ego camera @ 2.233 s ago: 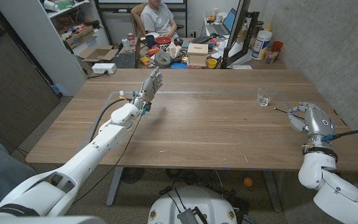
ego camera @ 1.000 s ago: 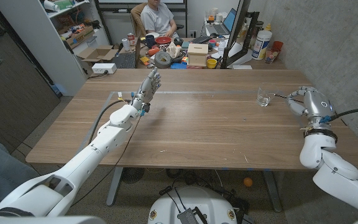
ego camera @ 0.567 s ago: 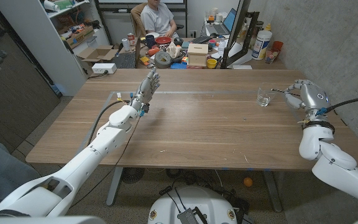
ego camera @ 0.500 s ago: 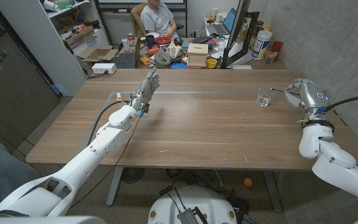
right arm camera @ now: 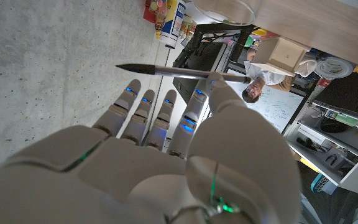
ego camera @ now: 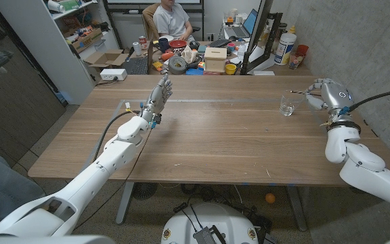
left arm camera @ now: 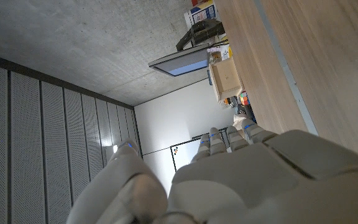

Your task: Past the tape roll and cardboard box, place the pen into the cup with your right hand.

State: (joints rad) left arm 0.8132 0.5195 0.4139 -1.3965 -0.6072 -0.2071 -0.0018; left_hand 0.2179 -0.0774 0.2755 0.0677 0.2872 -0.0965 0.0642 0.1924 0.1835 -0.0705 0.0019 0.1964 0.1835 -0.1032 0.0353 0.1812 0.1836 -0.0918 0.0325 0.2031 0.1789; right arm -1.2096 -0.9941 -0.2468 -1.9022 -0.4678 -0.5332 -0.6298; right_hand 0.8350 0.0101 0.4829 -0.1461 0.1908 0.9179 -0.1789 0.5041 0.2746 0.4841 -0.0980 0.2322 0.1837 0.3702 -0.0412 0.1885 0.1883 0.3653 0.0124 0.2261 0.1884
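A clear glass cup (ego camera: 290, 105) stands on the wooden table (ego camera: 215, 135) at the far right. My right hand (ego camera: 327, 95) hovers just right of it and pinches a thin dark pen (ego camera: 300, 93) between thumb and finger; the pen lies about level, its tip over the cup's rim. In the right wrist view the pen (right arm camera: 166, 71) crosses in front of the fingertips (right arm camera: 143, 99), with the cup's rim (right arm camera: 229, 9) beyond. My left hand (ego camera: 161, 91) stands raised over the table's far left, fingers straight and apart, holding nothing.
Behind the table a cluttered desk holds a grey tape roll (ego camera: 177, 64) and a cardboard box (ego camera: 215, 57), which also appears as the box (left arm camera: 225, 78) past my left hand (left arm camera: 247, 168). A person (ego camera: 171, 17) sits there. A concrete wall flanks the right.
My right hand has lifted and travelled away from the near right edge toward the cup, carrying the pen until its tip hangs over the rim. The left arm has stayed put.
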